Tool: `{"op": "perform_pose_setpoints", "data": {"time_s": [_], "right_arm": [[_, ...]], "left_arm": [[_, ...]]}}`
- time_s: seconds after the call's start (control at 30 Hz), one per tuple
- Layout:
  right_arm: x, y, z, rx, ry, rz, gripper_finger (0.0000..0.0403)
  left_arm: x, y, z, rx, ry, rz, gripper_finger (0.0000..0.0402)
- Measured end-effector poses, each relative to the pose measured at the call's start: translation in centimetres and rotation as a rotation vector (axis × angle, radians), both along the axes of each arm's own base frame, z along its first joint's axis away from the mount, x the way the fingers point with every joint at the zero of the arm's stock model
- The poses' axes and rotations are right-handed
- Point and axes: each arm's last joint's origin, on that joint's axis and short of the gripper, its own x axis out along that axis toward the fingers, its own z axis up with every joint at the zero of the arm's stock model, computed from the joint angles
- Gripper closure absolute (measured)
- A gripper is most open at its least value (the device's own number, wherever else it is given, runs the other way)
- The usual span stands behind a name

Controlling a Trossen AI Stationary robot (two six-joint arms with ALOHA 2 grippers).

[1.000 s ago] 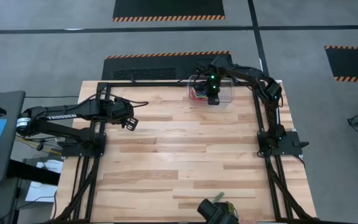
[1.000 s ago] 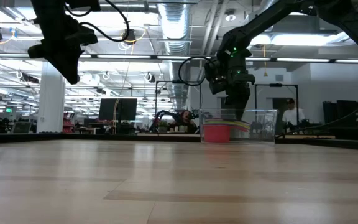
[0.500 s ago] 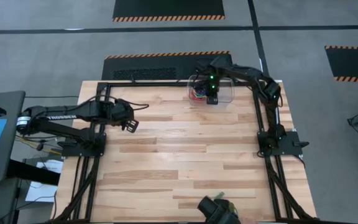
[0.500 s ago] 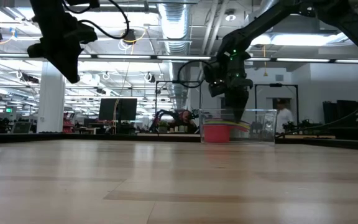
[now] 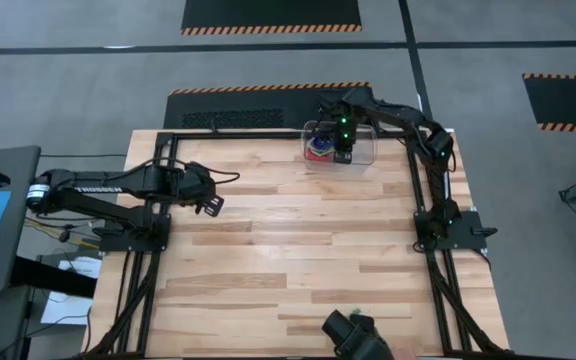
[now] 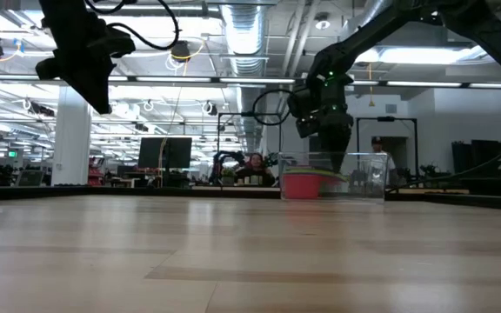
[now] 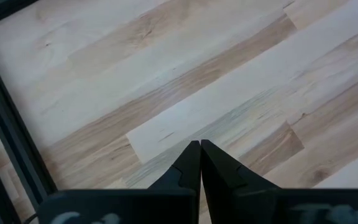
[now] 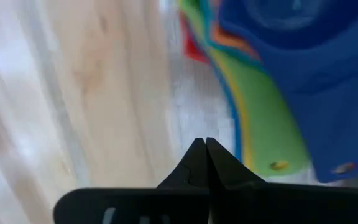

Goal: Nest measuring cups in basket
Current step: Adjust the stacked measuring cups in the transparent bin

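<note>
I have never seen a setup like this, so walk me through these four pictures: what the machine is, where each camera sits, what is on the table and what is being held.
These are two dark robot arms bolted to a wooden table. One picture looks straight down from above; one sits at table-top height, looking across into the room behind; the other two come from cameras on each arm's wrist.

The left gripper hangs over bare wood near the table's left side, jaws shut and empty; its wrist view shows only planks.

The right gripper is at the far edge, over a clear plastic basket, jaws shut on nothing. Inside the basket sits a nested stack of measuring cups, with a dark blue cup on top and green, yellow, orange and red rims showing beneath it in the right wrist view.

Nothing is being held.
</note>
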Motion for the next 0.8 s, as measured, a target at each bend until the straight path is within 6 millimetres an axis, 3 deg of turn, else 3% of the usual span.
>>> {"op": "perform_pose_setpoints", "data": {"time_s": [0.8], "right_arm": [[0.3, -0.7, 0.0, -0.052, -0.049, 0.035, 0.0403]], "left_arm": [[0.0, 0.1, 0.0, 0.021, -0.003, 0.017, 0.0401]]}}
